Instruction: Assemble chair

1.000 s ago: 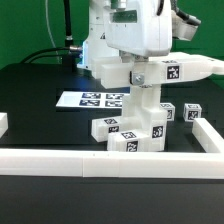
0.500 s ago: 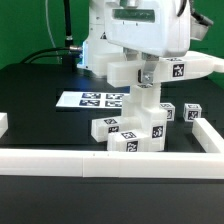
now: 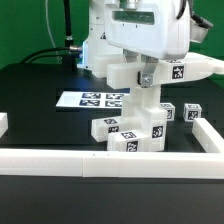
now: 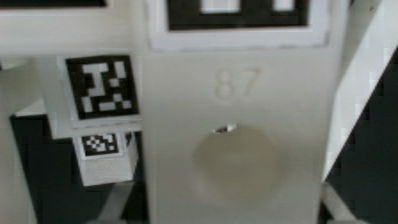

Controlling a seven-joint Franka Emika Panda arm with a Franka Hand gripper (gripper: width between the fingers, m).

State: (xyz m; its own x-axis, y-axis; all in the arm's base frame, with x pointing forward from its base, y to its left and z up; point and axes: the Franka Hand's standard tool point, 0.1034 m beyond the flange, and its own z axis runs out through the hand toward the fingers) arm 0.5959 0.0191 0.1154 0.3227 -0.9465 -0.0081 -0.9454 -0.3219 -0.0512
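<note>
The chair stands partly joined as a cluster of white tagged blocks (image 3: 130, 133) near the front rail. From it a white upright piece (image 3: 146, 102) rises to my gripper (image 3: 146, 76), and a long tagged bar (image 3: 188, 69) reaches toward the exterior view's right at gripper height. In the wrist view a broad white slab (image 4: 231, 120) with a tag at one end fills the space between my fingers (image 4: 118, 200), which press its two edges. My gripper (image 4: 221, 205) is shut on this chair part. Another tagged chair part (image 4: 102, 88) shows beside the slab.
The marker board (image 3: 93, 100) lies flat behind the cluster. Two loose cube-ended tagged parts (image 3: 190, 113) sit at the exterior view's right. A white border rail (image 3: 100, 160) runs along the front and up the right side (image 3: 210, 135). The table is black.
The arm's white wrist housing has shifted slightly toward the exterior view's right. The held part and the cluster below have barely moved.
</note>
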